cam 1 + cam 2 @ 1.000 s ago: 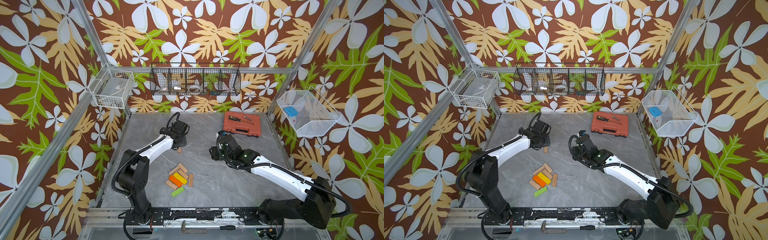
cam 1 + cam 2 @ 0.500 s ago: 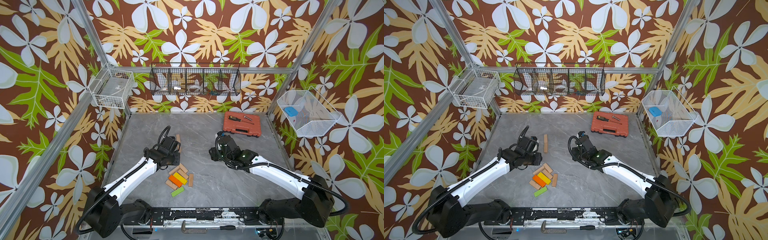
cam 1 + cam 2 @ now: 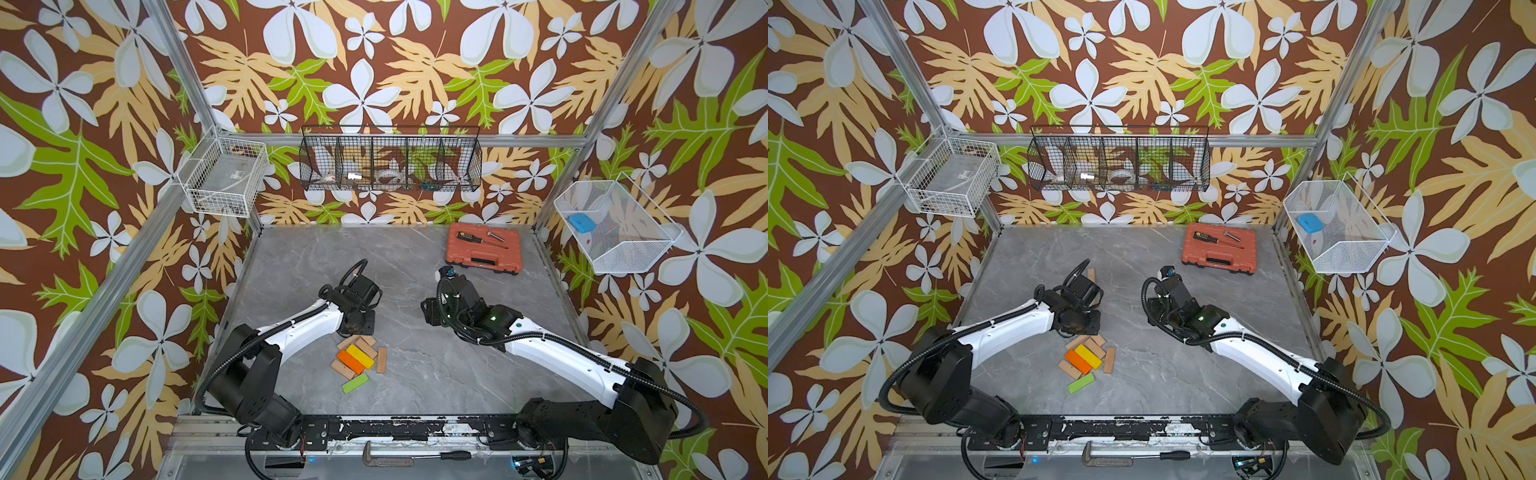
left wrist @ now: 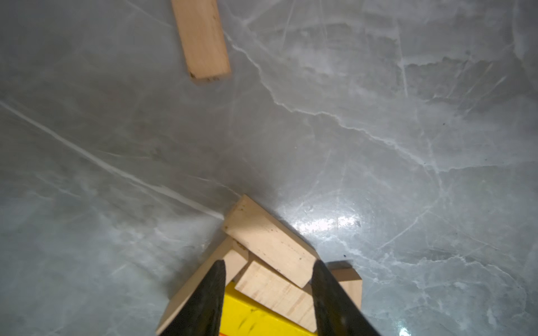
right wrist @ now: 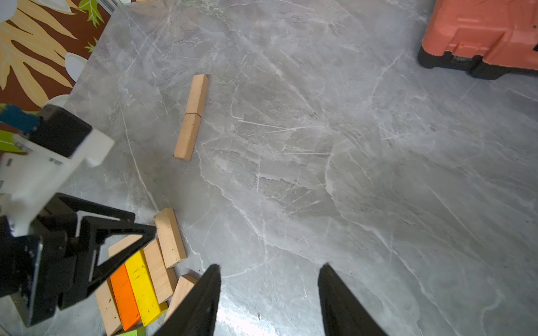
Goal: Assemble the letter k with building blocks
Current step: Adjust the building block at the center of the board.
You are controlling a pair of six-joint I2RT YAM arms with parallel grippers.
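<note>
The left gripper [image 4: 268,263] hangs just above the pile [image 3: 358,357] of blocks, near the front of the table [image 3: 436,374]. Its fingers [image 4: 209,293] stand apart and clamp nothing. Plain planks and the yellow block [image 4: 250,317] show below and between them. In the pile the orange block [image 3: 350,361] and the yellow block lie side by side, touching, with plain planks around them, some lying across others. The green block [image 3: 355,383] lies at the front edge of the pile. One plain plank [image 3: 381,360] lies just beside the pile on its right.

Two more plain planks [image 5: 192,116] lie end to end in one line, farther back on the table and apart from the pile. In both top views the left arm [image 3: 303,328] covers this line almost fully; only the far tip [image 3: 1091,275] shows in a top view.

The right gripper [image 5: 270,266] is also open and empty, above bare table to the right of the pile. The case [image 3: 484,248], with a screwdriver [image 3: 471,237] on it, lies at the back right, well apart from the blocks.
</note>
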